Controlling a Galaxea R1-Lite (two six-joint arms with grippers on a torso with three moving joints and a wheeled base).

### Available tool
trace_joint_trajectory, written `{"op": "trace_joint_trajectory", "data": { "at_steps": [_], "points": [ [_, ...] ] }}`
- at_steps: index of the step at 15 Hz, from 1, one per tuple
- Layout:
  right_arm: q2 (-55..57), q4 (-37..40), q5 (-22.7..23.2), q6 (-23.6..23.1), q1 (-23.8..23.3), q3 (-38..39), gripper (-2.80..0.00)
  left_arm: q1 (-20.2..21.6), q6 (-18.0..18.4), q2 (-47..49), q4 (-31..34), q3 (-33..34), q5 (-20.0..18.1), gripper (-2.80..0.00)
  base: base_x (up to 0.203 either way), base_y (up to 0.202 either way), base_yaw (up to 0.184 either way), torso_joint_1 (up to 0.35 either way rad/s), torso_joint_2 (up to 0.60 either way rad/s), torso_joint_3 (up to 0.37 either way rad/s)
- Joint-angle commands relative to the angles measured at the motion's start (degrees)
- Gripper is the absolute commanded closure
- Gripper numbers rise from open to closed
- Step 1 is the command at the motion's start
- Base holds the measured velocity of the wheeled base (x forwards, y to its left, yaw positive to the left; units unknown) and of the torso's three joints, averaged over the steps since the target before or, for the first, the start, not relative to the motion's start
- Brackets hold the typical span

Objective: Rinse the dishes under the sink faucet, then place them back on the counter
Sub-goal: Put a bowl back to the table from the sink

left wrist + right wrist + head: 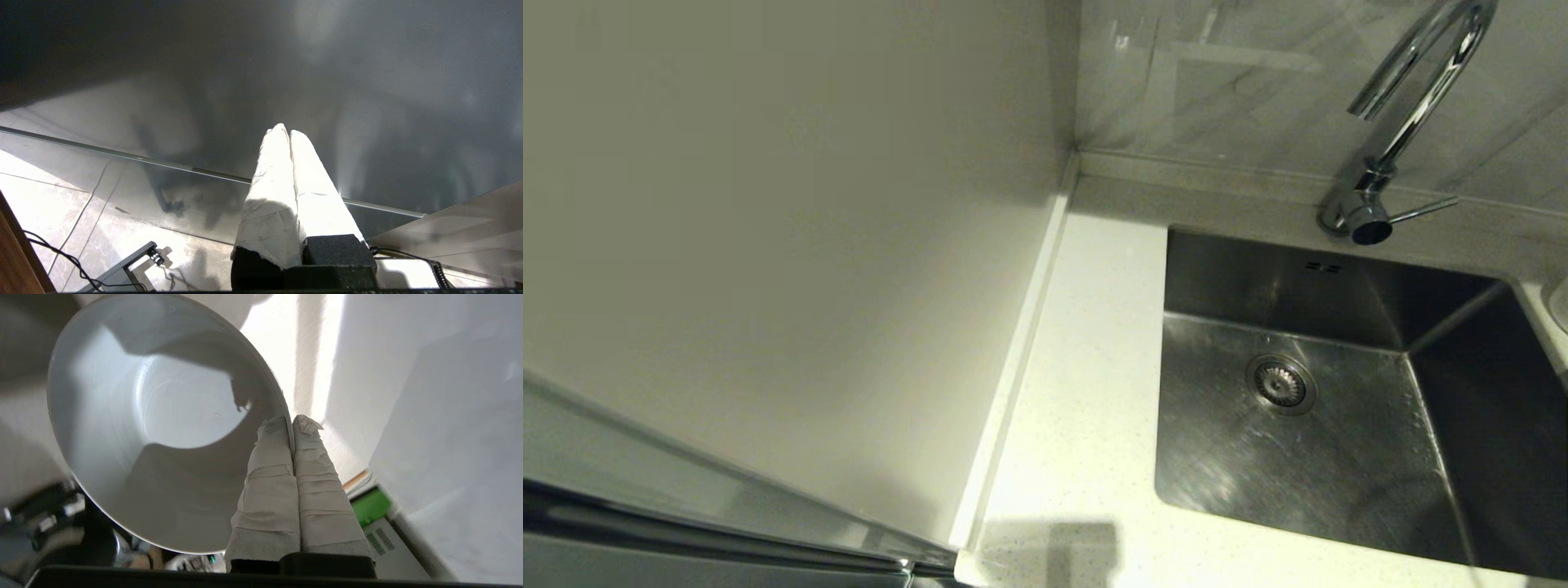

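- The right gripper (292,421) shows only in its own wrist view: its two tape-wrapped jaws are pressed together on the rim of a pale bowl (163,416), one jaw inside the rim and one outside.
- The bowl is tilted, its hollow turned toward the wrist camera; its lower edge shows above the dark gripper body, hidden only by the jaws.
- What lies behind the bowl is bright and blurred; I cannot tell whether it is over the sink or the counter.
- The left gripper (289,131) has its white-wrapped jaws closed against each other with nothing between them, pointing at a dark, shiny surface above a tiled floor with cables.
- Neither arm appears in the head view.
- In that view the steel sink (1462,457) is set into the white speckled counter (1086,392), with the round drain (1280,383) on its floor and two small slots on its back wall.
- The faucet (1401,122) stands behind the sink, its arch cut off at the top, its thin lever pointing right.
- A pale rounded thing (1560,302) at the right edge is mostly out of frame and cannot be identified.
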Motion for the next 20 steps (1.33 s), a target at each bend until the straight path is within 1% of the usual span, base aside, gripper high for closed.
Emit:
{"op": "trace_joint_trajectory", "data": {
  "at_steps": [1,3,5,6,7,8,10,14,16,17,20],
  "points": [
    [-1.08,-0.88,-0.02,-2.19,-0.01,2.55,0.00,-0.07,-0.03,-0.18,-0.02,0.00,0.00,0.00,0.000,0.000,0.000,0.000,0.00,0.000],
    [-1.04,-6.83,0.44,-3.64,0.22,5.98,0.00,0.00,0.00,-0.18,-0.02,0.00,0.08,0.00,0.000,0.000,0.000,0.000,0.00,0.000],
    [-0.92,-14.83,0.74,-3.95,0.76,10.84,0.00,-0.01,-0.03,-0.26,-0.02,0.00,0.00,0.00,0.000,0.000,0.000,0.000,0.00,0.000],
    [-0.74,-17.85,1.88,-4.03,1.06,12.78,0.00,-0.04,-0.02,-0.26,-0.02,0.00,0.00,0.00,0.000,0.000,0.000,0.000,0.00,0.000],
    [-0.26,-19.56,3.54,-4.15,1.54,13.99,0.00,0.00,-0.03,-0.18,-0.02,0.00,0.00,0.00,0.000,0.000,0.000,0.000,0.00,0.000],
    [0.22,-20.55,4.21,-4.10,2.70,14.60,0.00,0.00,-0.03,-0.18,-0.02,0.00,0.00,0.00,0.000,0.000,0.000,0.000,0.00,0.000],
    [0.63,-22.82,4.42,-3.69,4.44,14.63,0.00,0.00,-0.03,-0.18,-0.02,0.00,0.00,0.00,0.000,0.000,0.000,0.000,0.00,0.000],
    [0.49,-24.97,5.21,-3.65,4.97,14.58,0.00,0.00,-0.03,-0.25,-0.02,0.00,0.00,0.00,0.000,0.000,0.000,0.000,0.00,0.000],
    [0.46,-28.13,5.29,-3.57,4.97,14.93,0.00,0.00,-0.03,-0.18,-0.02,0.00,0.07,0.00,0.000,0.000,0.000,0.000,0.00,0.000],
    [0.56,-28.56,5.30,-3.56,5.04,14.83,-2.80,0.00,0.04,-0.18,-0.02,0.00,0.00,0.00,0.000,0.000,0.000,0.000,0.00,0.000],
    [0.63,-29.85,5.30,-3.47,4.97,14.76,-2.80,0.00,0.06,-0.18,-0.02,0.01,0.00,0.00,0.000,0.000,0.000,0.000,0.00,0.000]
  ]
}}
